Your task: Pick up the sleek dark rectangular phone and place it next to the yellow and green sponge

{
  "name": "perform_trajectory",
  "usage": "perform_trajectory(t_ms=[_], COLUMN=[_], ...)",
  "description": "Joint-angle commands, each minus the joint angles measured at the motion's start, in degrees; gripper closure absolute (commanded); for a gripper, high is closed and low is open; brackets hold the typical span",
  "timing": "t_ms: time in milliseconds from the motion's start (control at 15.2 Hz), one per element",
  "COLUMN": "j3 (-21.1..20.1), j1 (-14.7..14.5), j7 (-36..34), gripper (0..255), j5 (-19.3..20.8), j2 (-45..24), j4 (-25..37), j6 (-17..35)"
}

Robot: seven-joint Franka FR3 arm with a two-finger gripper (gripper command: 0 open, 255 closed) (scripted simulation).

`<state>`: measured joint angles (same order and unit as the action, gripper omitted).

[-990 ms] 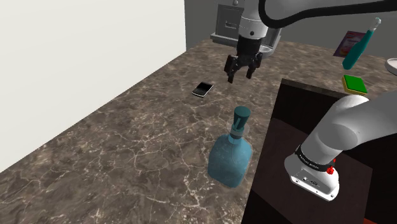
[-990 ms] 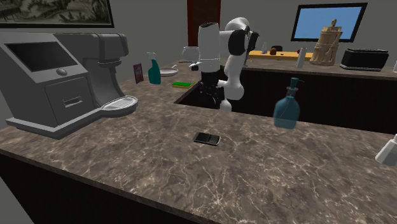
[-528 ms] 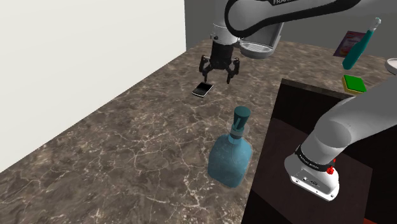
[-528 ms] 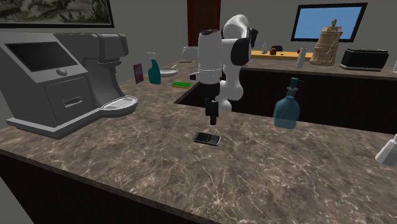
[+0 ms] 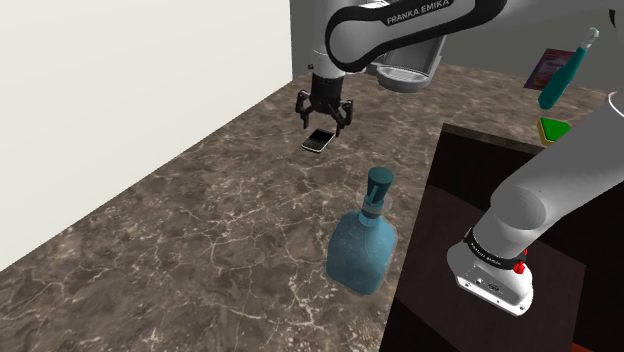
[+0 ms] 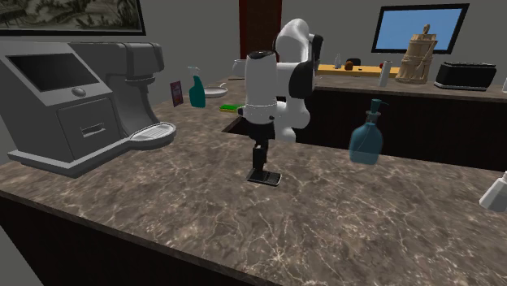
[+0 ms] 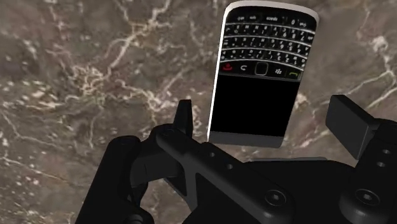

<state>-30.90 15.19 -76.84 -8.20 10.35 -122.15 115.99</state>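
Brown marble counter holds one phone, one yellow and green sponge, one blue-green pump bottle, one blue-green spray bottle and one big grey coffee machine. The phone lies flat on the counter, well apart from the sponge. It is black with a silver edge, a dark screen and rows of tiny keys. The gripper hangs just over it. Its two black fingers are spread wide, one on each side of the phone's screen end, and do not touch it.
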Motion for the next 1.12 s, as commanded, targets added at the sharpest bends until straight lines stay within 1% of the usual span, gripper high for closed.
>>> perform_trajectory(t_ms=[0, 198, 726, 792, 1056], j3=[-0.3, -0.6, -0.6, -0.6, -0.6], j1=[0.0, 0.0, 0.0, 0.0, 0.0], j7=[-0.6, -0.9, -0.9, -0.9, -0.9], gripper=[0, 0, 0, 255, 255], j5=[0.3, 0.6, 0.6, 0.6, 0.6], j2=[-0.8, -1.6, -1.6, -1.6, -1.7], j4=[-1.1, -2.3, -2.3, -2.3, -2.4], j6=[1.8, 3.8, 3.8, 3.8, 3.9])
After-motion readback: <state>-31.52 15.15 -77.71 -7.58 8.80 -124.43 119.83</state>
